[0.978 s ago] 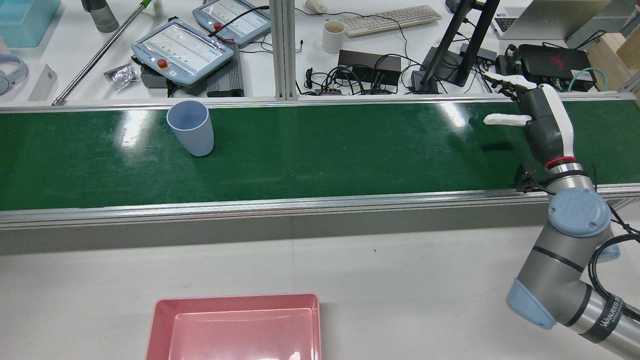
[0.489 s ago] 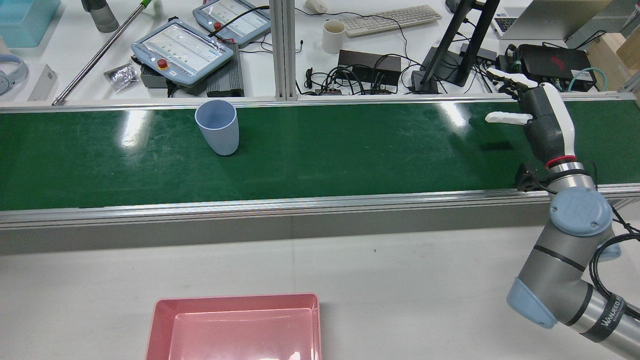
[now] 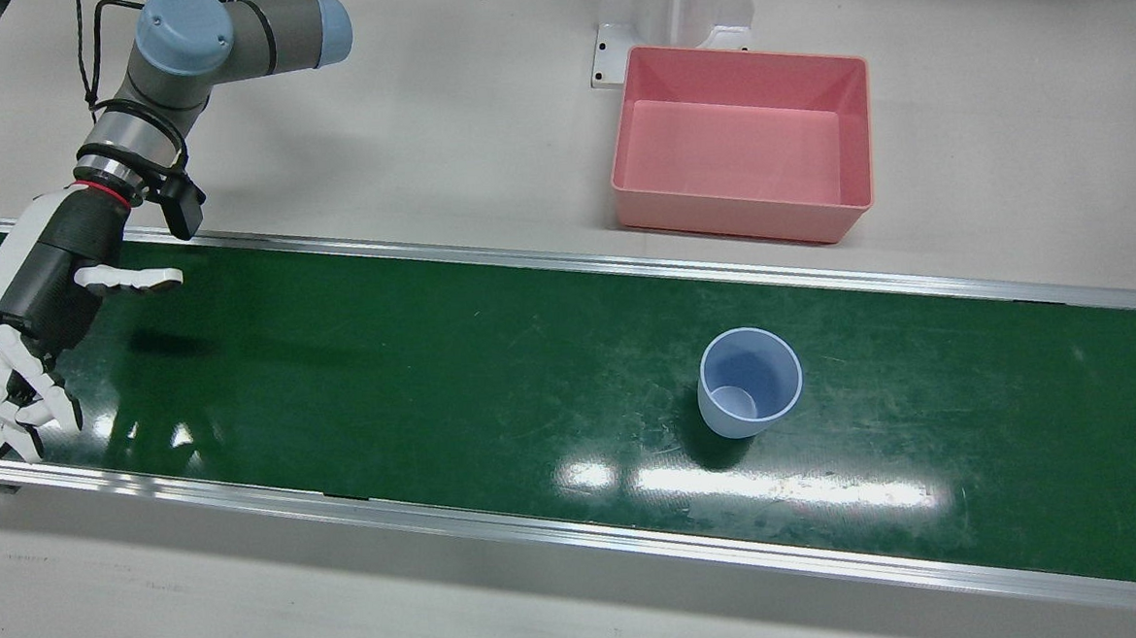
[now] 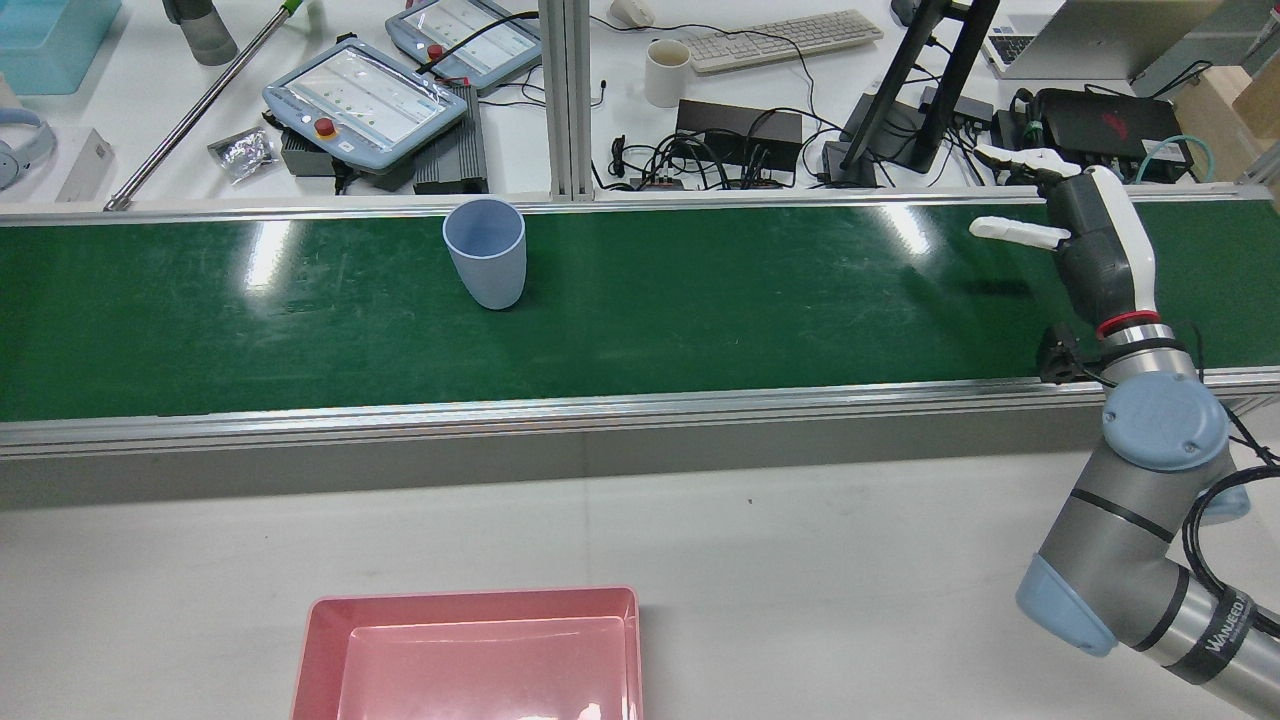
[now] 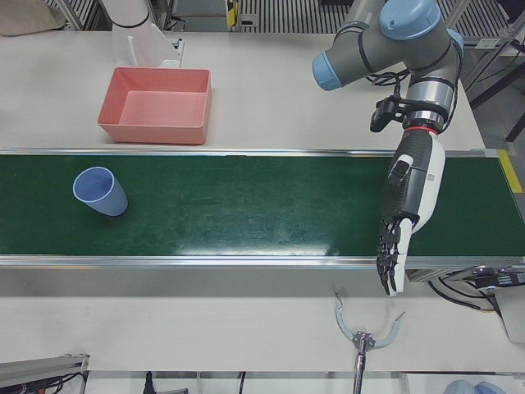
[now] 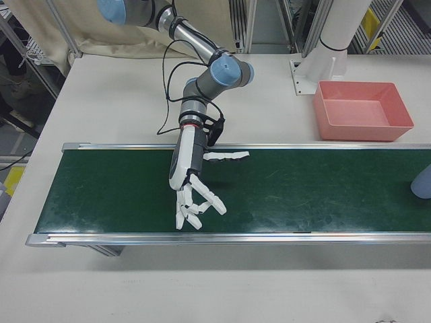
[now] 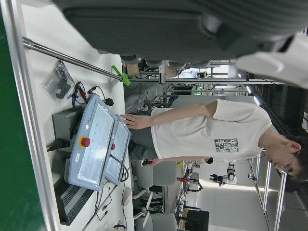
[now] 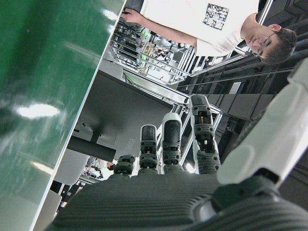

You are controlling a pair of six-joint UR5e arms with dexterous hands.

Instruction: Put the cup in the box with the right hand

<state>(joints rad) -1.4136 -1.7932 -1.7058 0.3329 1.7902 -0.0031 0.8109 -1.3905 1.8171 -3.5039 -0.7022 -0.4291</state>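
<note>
A pale blue cup (image 4: pixel 485 252) stands upright on the green belt (image 4: pixel 700 300), near its far edge in the rear view. It also shows in the front view (image 3: pixel 748 382), the left-front view (image 5: pixel 100 191) and at the right-front view's right edge (image 6: pixel 423 182). My right hand (image 4: pixel 1085 235) is open and empty above the belt, far to the cup's right in the rear view; it also shows in the front view (image 3: pixel 37 298) and the right-front view (image 6: pixel 188 178). My left hand (image 5: pixel 410 193) hangs open over the belt, fingers nearly level. The pink box (image 4: pixel 470 602) sits empty on the white table.
The belt has raised metal rails (image 4: pixel 600 410) on both sides. Beyond the far rail are teach pendants (image 4: pixel 365 100), cables, a white mug (image 4: pixel 666 72) and a monitor stand (image 4: pixel 900 110). A white pedestal (image 3: pixel 673 7) stands behind the box (image 3: pixel 719 224).
The cup has travelled to the right along the belt in the rear view, toward my right hand. My right hand has shifted slightly and stays open.
</note>
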